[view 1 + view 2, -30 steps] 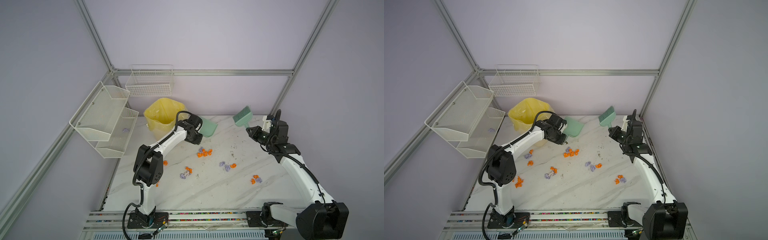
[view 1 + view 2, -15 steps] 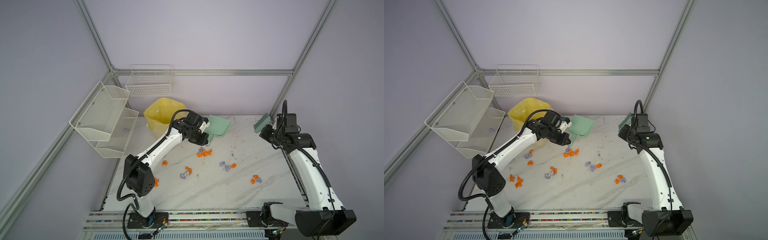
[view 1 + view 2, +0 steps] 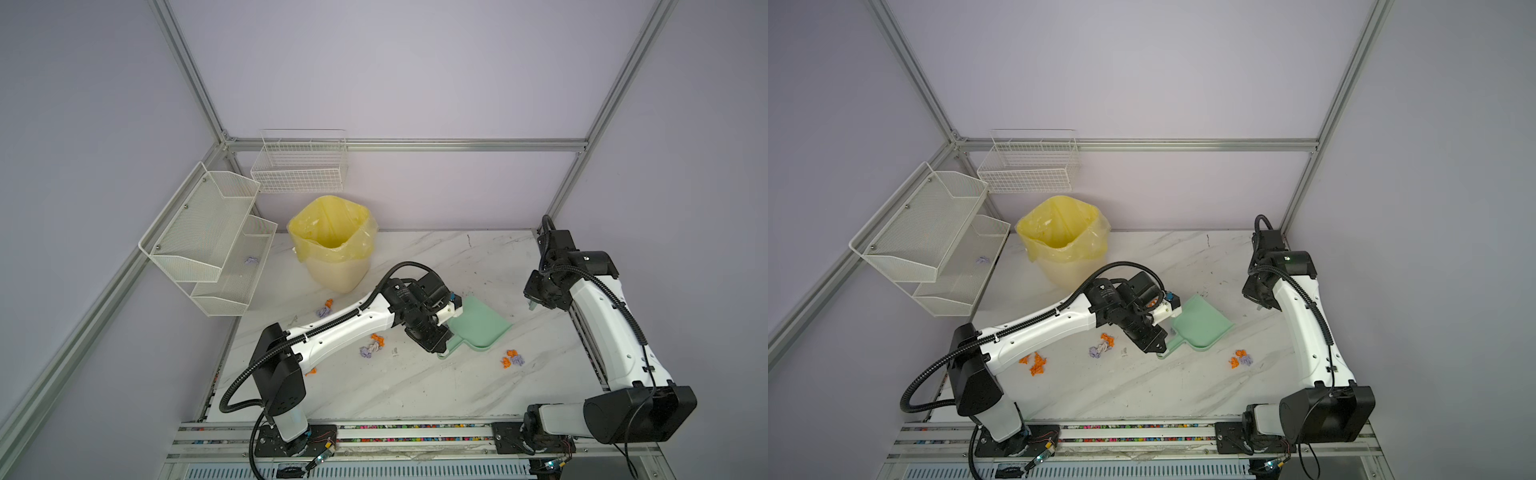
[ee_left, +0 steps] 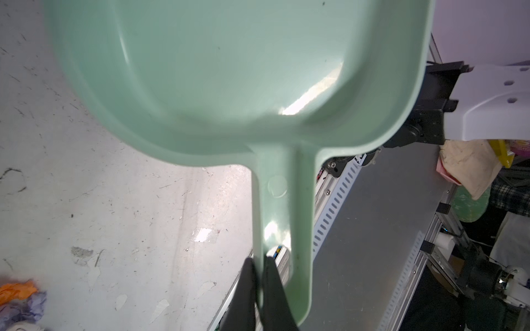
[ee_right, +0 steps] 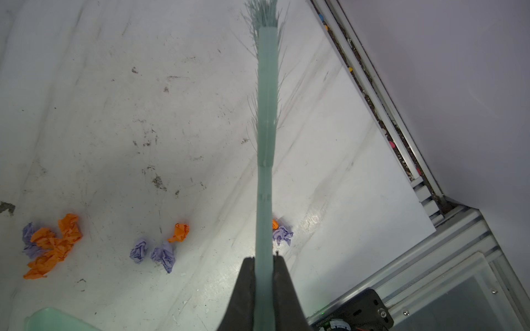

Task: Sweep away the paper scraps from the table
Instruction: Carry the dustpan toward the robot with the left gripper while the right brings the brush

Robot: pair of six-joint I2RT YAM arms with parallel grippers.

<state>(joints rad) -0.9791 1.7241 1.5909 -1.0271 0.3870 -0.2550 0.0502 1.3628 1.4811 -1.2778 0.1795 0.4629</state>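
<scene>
Near the middle of the table, the left gripper pinches one thin wall of the dustpan handle. The pan's mouth faces the far right corner, probably to catch. By the right edge, the right gripper clamps the brush handle, seemingly ready to push. The paper scraps lie in loose clusters between the tools and toward the left edge, short of the yellow-lined bin.

L arm swung off the bin, now lies low across the table. Dustpan went w/ it, from back to mid-table, hiding some paper scraps in both top views. R arm pulled brush over to right edge, pointing down.
</scene>
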